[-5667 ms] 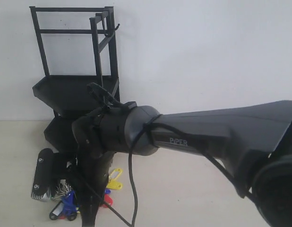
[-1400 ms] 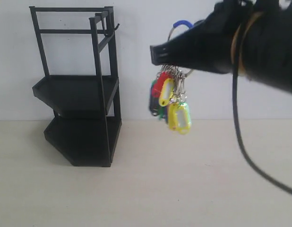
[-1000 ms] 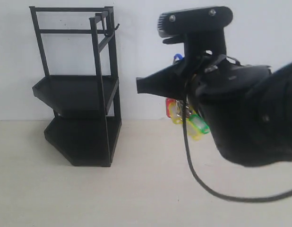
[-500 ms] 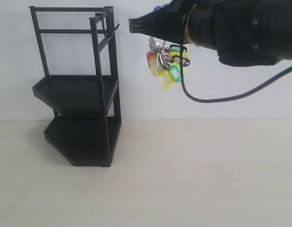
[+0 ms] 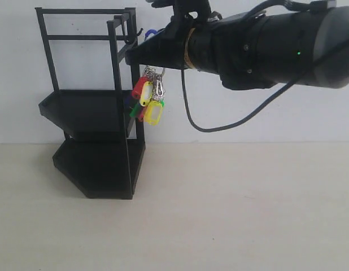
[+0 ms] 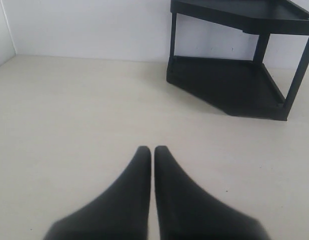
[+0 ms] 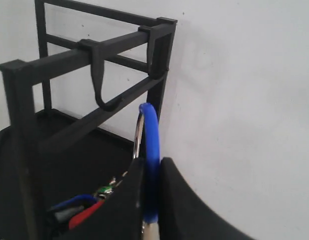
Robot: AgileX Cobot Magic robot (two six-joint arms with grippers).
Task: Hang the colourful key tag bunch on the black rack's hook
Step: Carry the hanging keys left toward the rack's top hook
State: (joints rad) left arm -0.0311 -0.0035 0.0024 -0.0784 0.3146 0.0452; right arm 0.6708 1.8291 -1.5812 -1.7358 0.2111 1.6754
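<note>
Blue plastic is what your right gripper [image 7: 150, 167] has hold of. Its jaws are closed tight on the blue loop [image 7: 151, 135] of the colourful key tag bunch [image 5: 147, 99], with a thin metal ring [image 7: 138, 132] lying against the loop. The bunch hangs free in the air under the fingers, high on the left of the scene. It is just to the right of the black rack [image 5: 95, 169] and level with its upper shelf [image 5: 84, 107].

You can pick out red, yellow and green tags. The yellow ones carry pale label windows, but any writing on them is too small to read.

The loop stands close to the hook [image 7: 105, 97] at the rack's top right corner. Your right wrist view shows a gap between them, so the loop is not over the hook. A black cable [image 5: 188, 107] droops from the right arm.

Your left gripper [image 6: 152, 150] hovers over the pale table [image 5: 236, 214], its jaws pressed together with nothing between them. The rack's lower shelf [image 6: 224, 85] lies beyond it, near the white wall [image 5: 287, 121].
</note>
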